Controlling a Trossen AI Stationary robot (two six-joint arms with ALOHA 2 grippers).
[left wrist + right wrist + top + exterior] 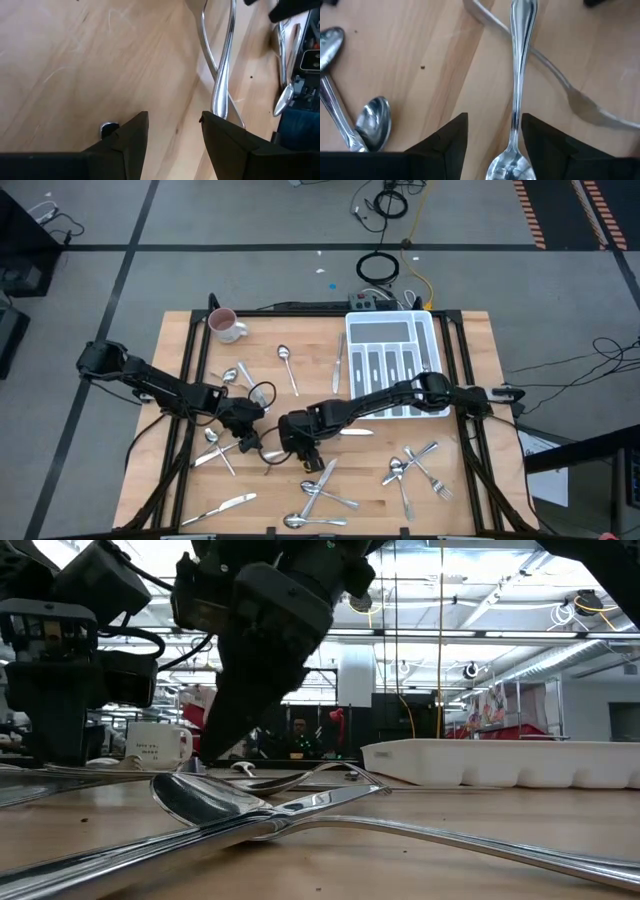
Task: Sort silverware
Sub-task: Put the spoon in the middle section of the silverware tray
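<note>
Right pincer (492, 131) low over the middle of the counter (470, 340), fingers spread. A spoon (514, 90) lies lengthwise in the gap between them, bowl end nearest the wrist. Cannot tell whether either finger touches the handle; the spoon rests flat on the wood and is not lifted. A second piece, a fork (555, 80), crosses under the spoon's handle at an angle. Off to one side of that pincer lie two more spoon bowls, one (372, 122) close by, one (330, 50) further out.

Left pincer (172, 135) just beside the right one, toward the left half of the counter, fingers also spread, nothing between them but bare wood. Two slim handles (220, 75) cross a little ahead of it.

From above, the silverware is scattered loose over the counter: one spoon (287, 365) and one knife (338, 365) alone toward the far side, a cluster of about three pieces (240, 375) by the left arm, a heap of roughly three (322, 495) along the near edge, another of about three near right, a knife (222, 508) near left. Exact count not possible; pieces overlap.

One white cutlery tray (390, 360) at far right, nothing lying in its slots. One mug (226, 326) at far left.
</note>
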